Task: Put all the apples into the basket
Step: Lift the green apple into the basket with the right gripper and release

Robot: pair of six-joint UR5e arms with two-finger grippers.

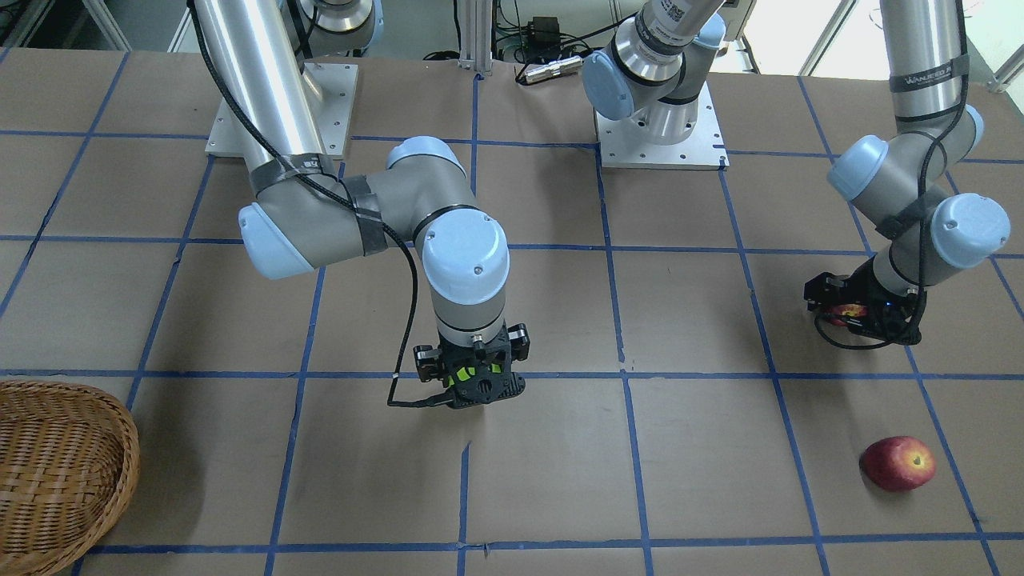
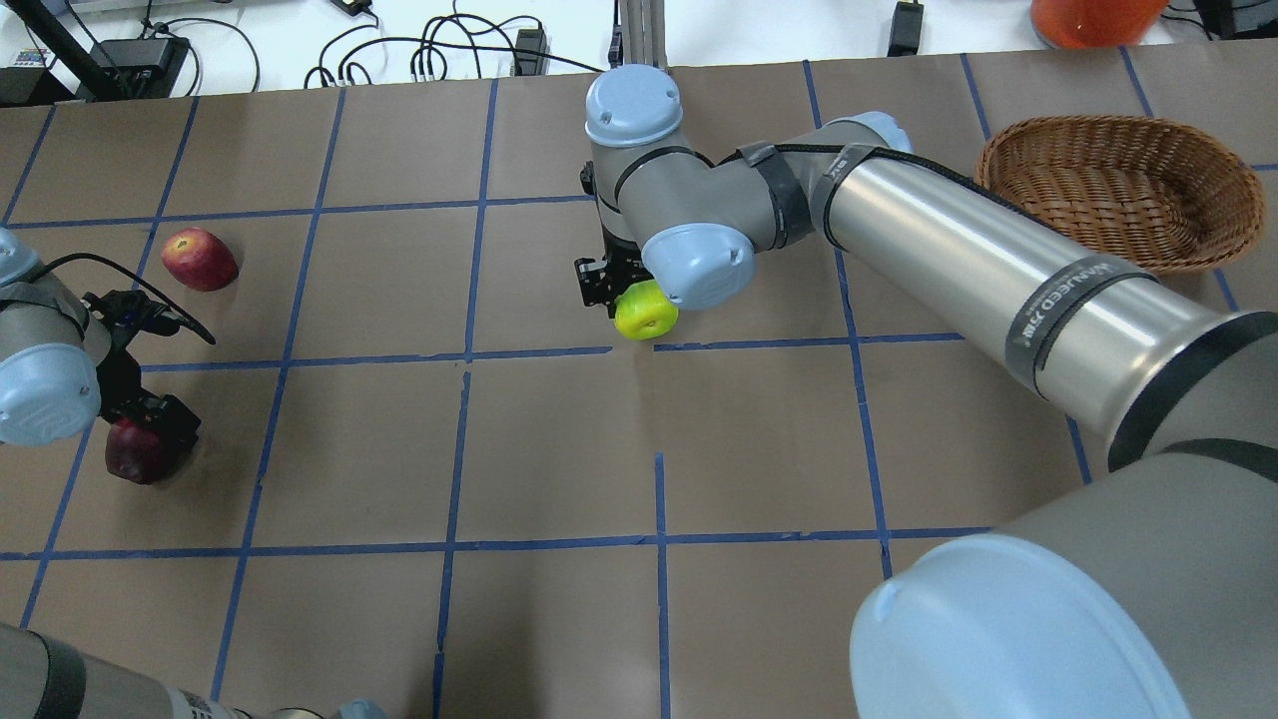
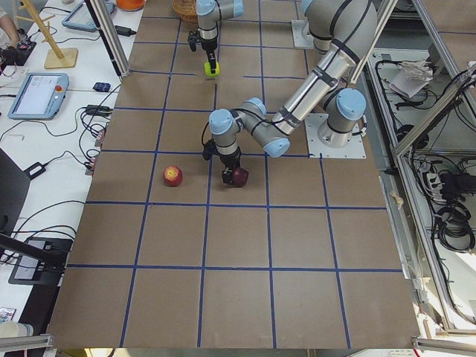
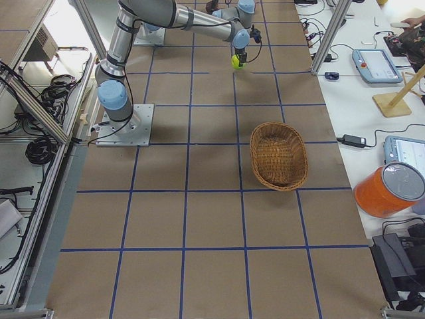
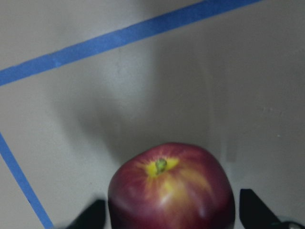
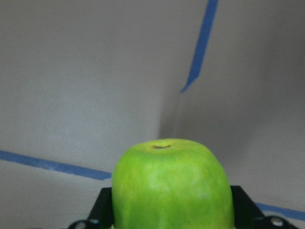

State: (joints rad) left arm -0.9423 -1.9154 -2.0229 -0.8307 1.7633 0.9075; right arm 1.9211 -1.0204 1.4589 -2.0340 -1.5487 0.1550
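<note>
Green apple (image 6: 171, 183) is hanging clamped in the right gripper (image 1: 478, 384); left gripper (image 1: 850, 314) is straddling the dark red apple (image 5: 171, 191), grip unclear.

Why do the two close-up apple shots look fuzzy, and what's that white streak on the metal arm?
Left wrist view: the red apple likely sits too near the lens, so it blurs, with a soft shadow on the paper. Right wrist view: the green apple is equally soft. Overhead view: the streak is light glaring off the right arm.
</note>
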